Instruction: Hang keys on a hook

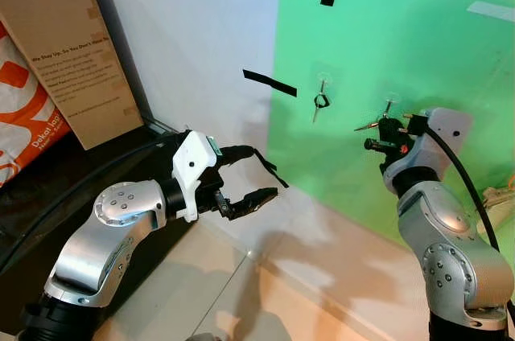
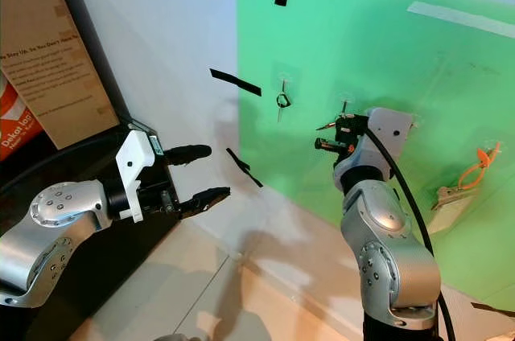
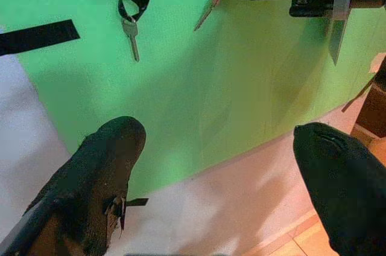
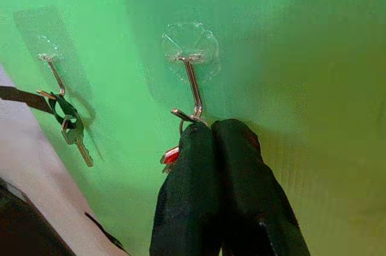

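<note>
My right gripper (image 1: pixel 372 137) is raised against the green board (image 1: pixel 451 59), shut on a key ring with a red tag (image 4: pixel 170 156) and a silver key (image 1: pixel 364 125) sticking out. In the right wrist view its fingertips (image 4: pixel 199 135) sit just under the curled tip of a clear suction hook (image 4: pixel 193 84), with the ring touching that tip. A second hook (image 1: pixel 323 80) to the left carries a key on a black tag (image 1: pixel 321 101). My left gripper (image 1: pixel 259 174) hovers open lower left, away from the board, holding nothing.
A cardboard box (image 1: pixel 68 51) and an orange-and-white bag (image 1: pixel 20 112) stand on a dark bench (image 1: pixel 48 188) at the left. Black tape strips (image 1: pixel 269 82) cross the wall and board. An orange tag (image 2: pixel 475 166) hangs far right. Pale tiled floor lies below.
</note>
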Available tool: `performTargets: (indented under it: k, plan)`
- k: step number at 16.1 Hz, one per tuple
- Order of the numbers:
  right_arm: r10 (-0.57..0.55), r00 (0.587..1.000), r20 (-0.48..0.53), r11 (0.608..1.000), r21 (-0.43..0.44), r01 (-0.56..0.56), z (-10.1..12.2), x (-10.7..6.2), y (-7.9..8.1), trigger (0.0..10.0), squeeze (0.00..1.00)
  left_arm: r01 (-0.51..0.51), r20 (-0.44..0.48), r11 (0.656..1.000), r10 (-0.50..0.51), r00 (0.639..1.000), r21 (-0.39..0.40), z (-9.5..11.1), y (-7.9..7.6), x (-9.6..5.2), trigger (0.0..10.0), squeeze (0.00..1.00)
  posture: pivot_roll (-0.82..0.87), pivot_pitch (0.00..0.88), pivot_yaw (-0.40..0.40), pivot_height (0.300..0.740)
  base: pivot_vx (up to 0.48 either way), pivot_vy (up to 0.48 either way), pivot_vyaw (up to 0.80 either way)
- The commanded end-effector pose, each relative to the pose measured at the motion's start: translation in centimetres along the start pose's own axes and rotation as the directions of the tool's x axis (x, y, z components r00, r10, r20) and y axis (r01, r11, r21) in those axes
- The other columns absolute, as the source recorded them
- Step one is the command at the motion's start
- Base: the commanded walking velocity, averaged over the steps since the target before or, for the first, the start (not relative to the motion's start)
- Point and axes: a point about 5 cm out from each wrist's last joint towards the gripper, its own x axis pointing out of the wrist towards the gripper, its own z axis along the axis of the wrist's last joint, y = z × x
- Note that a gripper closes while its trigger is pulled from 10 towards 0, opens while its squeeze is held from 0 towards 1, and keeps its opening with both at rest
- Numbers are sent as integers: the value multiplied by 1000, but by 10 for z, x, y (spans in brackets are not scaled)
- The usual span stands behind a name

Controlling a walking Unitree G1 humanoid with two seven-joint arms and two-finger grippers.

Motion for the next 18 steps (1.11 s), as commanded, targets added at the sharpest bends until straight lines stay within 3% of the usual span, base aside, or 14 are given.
performTargets:
  k: [1,4,5,8,9,15,16,18]
  plan:
    - [-44,991,-130,999,-23,42,-23,1,-7,10000,0,5,-3,1000,-5,1000,8,2,1,2,10000,0,-36,0,21,740,0,0,0]
    - [-47,993,-110,999,-19,45,-19,2,-7,10000,0,6,1,1000,-6,1000,13,2,2,3,10000,0,-38,0,23,740,0,0,0]
    - [-45,994,-99,999,-13,44,-18,3,-7,10000,1000,7,2,1000,-7,1000,14,2,2,3,10000,0,-38,0,23,740,0,0,0]
    - [-33,997,-74,999,-29,31,-16,2,-7,10000,1000,6,3,1000,-6,1000,14,2,2,3,10000,0,-38,0,24,740,0,0,0]
    - [18,998,-56,1000,5,-17,-15,1,-5,10000,1000,5,4,1000,-5,1000,15,2,2,3,10000,0,-39,0,26,740,0,0,0]
    - [112,993,-33,994,-5,-112,-10,-4,-3,10000,1000,-6,8,1000,6,1000,13,-1,2,2,10000,0,-44,0,32,740,0,0,0]
    - [173,985,-4,985,-7,-173,-7,-8,-2,10000,1000,-18,10,1000,18,1000,9,-3,1,1,10000,0,-44,0,32,740,0,0,0]
    - [180,983,37,984,0,-180,-3,-8,-1,10000,1000,-30,12,1000,29,1000,9,-3,1,1,10000,0,-43,0,28,740,0,0,0]
